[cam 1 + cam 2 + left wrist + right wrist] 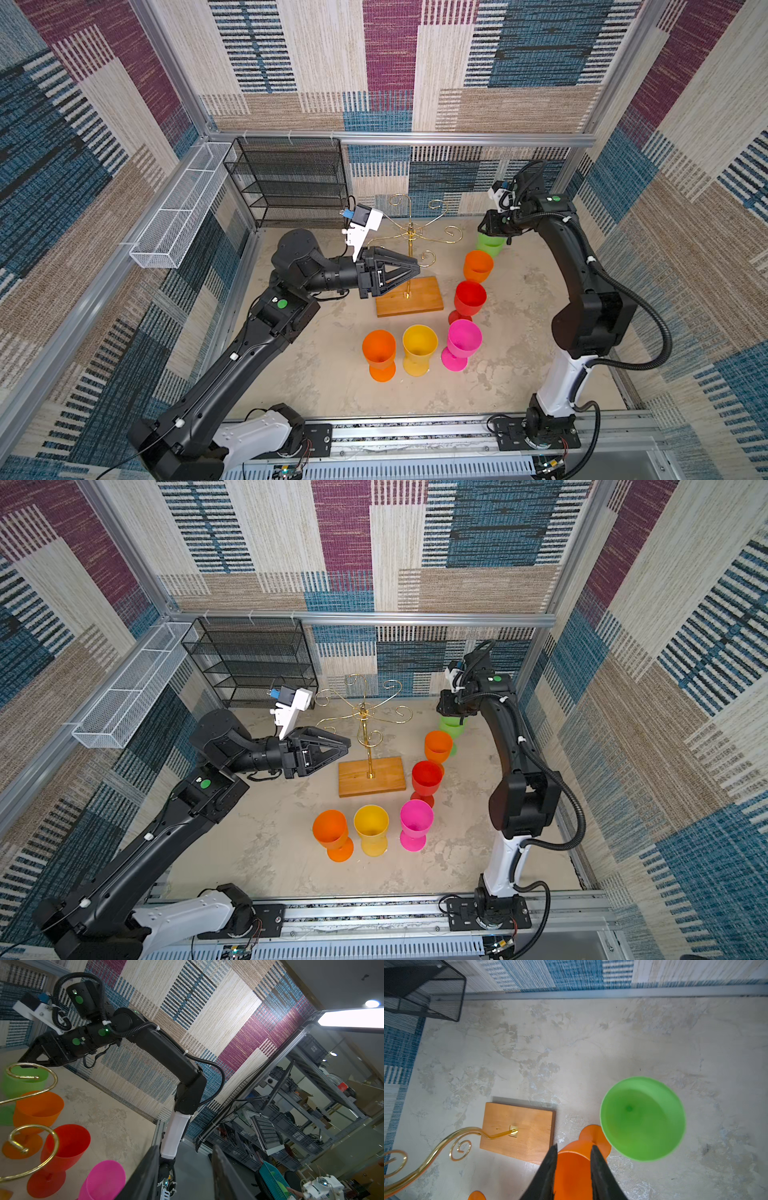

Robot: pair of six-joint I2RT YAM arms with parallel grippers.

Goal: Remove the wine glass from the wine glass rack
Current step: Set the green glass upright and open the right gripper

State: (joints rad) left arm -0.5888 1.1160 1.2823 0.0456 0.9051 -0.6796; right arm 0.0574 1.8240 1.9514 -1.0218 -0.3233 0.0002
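- Left gripper (pixel 417 267): jaws apart, empty, beside the rack (pixel 419 301) pole.
- Right gripper (pixel 574 1146): jaws apart, empty, just above the green glass (pixel 642 1119).
- Green glass: upright on the table (pixel 519 332), off the rack.

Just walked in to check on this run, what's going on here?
The gold wire wine glass rack on its light-wood base carries no glasses; six coloured plastic wine glasses stand upright on the table. The right gripper hangs open over the green glass and its orange neighbour, gripping neither. The left gripper is open and empty beside the rack's pole.
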